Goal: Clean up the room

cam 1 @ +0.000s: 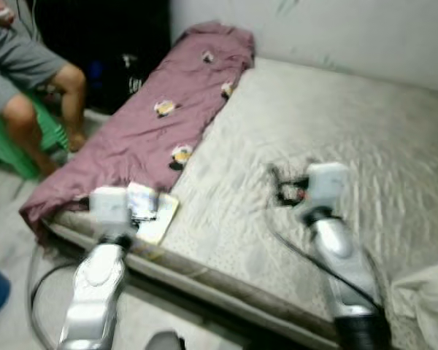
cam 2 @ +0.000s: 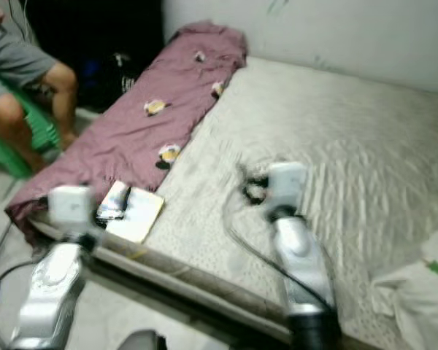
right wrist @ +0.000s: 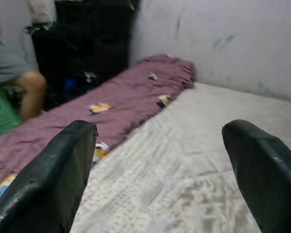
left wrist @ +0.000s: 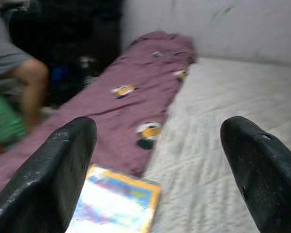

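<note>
Seated at far left on a green plastic chair (cam 1: 14,149): a person (cam 1: 29,69), bare knees showing, well apart from the arms. Draped along the left side of the bed: a mauve blanket (cam 1: 157,120) with small yellow motifs. Lying at the blanket's near end, close to the mattress (cam 1: 336,124) corner: a thin yellow-edged book (cam 2: 137,215), blurred. Hovering just short of the book: the left gripper (left wrist: 157,160), fingers spread wide, nothing held. Further right, above bare mattress beside a black cable (cam 1: 285,191): the right gripper (right wrist: 160,165), likewise wide open and empty. At far right, a white cloth bundle (cam 2: 416,292). Likely step: picking up the book. Best done by lowering slowly, sliding one finger under the free edge.
</note>
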{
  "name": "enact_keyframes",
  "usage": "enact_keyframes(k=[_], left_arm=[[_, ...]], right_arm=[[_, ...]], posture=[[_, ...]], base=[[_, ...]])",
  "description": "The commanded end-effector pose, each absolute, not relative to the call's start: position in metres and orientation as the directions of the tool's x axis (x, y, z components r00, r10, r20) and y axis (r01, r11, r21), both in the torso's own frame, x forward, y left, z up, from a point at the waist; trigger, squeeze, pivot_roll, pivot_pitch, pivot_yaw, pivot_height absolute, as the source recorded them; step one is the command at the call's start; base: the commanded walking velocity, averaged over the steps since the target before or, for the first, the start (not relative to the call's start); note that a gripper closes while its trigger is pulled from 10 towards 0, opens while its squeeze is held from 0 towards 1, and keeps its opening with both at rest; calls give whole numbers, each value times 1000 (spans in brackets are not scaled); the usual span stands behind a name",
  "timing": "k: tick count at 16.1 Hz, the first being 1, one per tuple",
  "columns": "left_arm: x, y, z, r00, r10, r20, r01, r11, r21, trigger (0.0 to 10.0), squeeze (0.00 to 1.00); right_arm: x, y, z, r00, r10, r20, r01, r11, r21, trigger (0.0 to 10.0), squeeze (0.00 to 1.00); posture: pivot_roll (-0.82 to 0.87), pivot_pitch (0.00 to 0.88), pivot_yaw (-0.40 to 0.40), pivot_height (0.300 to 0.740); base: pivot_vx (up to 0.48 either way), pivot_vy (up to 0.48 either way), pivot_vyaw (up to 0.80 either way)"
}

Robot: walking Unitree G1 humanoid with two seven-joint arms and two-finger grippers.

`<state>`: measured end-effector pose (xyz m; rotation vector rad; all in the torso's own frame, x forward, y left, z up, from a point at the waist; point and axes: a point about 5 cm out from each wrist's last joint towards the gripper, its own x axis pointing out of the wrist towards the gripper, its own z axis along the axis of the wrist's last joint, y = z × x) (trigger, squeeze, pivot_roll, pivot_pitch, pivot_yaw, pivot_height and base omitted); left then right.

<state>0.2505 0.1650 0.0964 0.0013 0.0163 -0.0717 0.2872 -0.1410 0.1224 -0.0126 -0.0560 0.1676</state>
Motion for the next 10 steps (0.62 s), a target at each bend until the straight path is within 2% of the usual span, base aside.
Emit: enact_keyframes(k=[1,3,6,10], left_arm=[[253,154,102,994,-107,5,107,994,2,10000,0],[253,153,102,994,-105,8,105,994,4,10000,0],[252,153,103,995,-103,11,103,995,2,10000,0],[254,153,103,994,-106,11,106,994,-3,10000,0]], right_arm=[[284,-157,118,992,123,37,-122,992,-34,10000,0],[284,-157,117,992,124,32,-123,992,-32,10000,0],[284,-158,117,992,120,27,-119,992,-33,10000,0],[285,-158,118,993,118,29,-117,992,-37,10000,0]], posture=[[-63,0,16,740],[-62,0,13,740],[-63,0,11,740],[-69,0,10,740]], base=[[0,0,0],[0,0,0],[0,-279,-731],[0,-318,0]])
